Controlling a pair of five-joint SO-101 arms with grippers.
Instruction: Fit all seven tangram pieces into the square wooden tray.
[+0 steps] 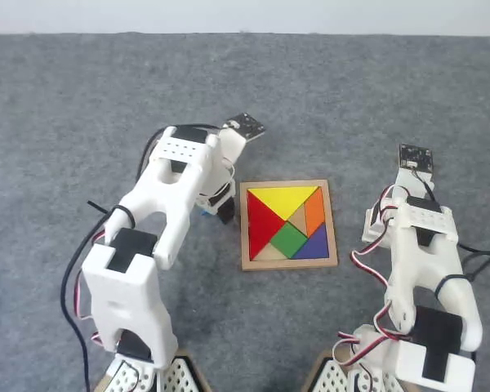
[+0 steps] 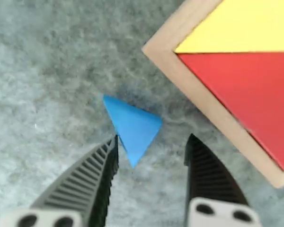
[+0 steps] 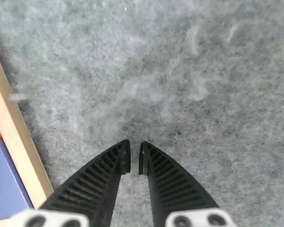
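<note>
Pretty close to done, I'd say. The square wooden tray point(image 1: 290, 265) holds the yellow triangle point(image 1: 284, 198), red triangle point(image 1: 261, 222), orange parallelogram point(image 1: 314, 211), green square point(image 1: 289, 238) and dark blue triangle point(image 1: 314, 243). Two small spots look wood-coloured; can't tell if they're empty. The light blue triangle point(image 2: 132, 125) lies on the grey mat point(image 3: 189, 71) just left of the tray's far-left corner, between the left gripper's point(image 2: 153, 139) spread fingers, ungrabbed. The right gripper point(image 3: 134, 144) is pinched together on nothing, right of the tray.
</note>
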